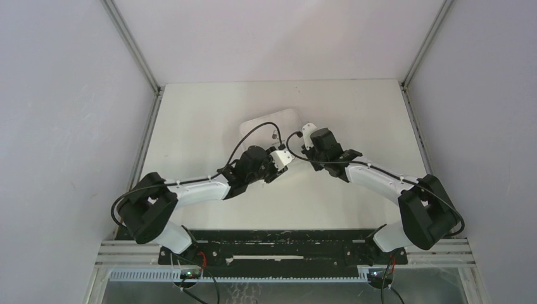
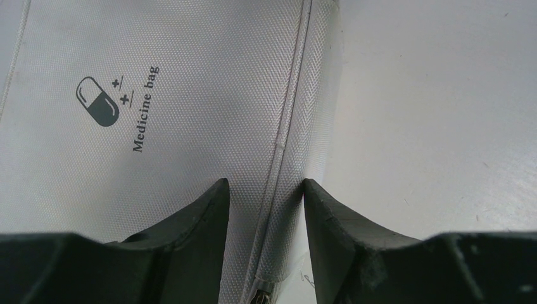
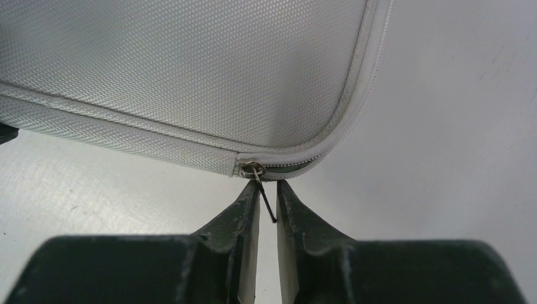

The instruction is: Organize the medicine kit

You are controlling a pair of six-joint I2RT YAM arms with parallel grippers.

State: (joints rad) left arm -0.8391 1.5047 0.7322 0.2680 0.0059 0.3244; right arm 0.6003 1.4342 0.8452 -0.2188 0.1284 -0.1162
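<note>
The medicine kit (image 1: 266, 121) is a white square case lying closed in the middle of the table. In the left wrist view its lid (image 2: 190, 95) shows a pill logo and the words "Medicine bag". My left gripper (image 2: 264, 190) straddles the kit's edge, one finger on the lid and one against the side wall, closing on it. In the top view the left gripper (image 1: 278, 166) is at the kit's near edge. My right gripper (image 3: 268, 187) is nearly closed on the thin metal zipper pull (image 3: 265, 199) at the kit's rounded corner (image 3: 190, 63). In the top view the right gripper (image 1: 299, 140) is at the kit's right side.
The white table (image 1: 354, 107) is walled by grey panels on the left, right and back. The zip slider (image 3: 251, 168) sits at the corner, with a short open stretch of zip to its right. A second zip slider (image 2: 261, 294) shows between my left fingers.
</note>
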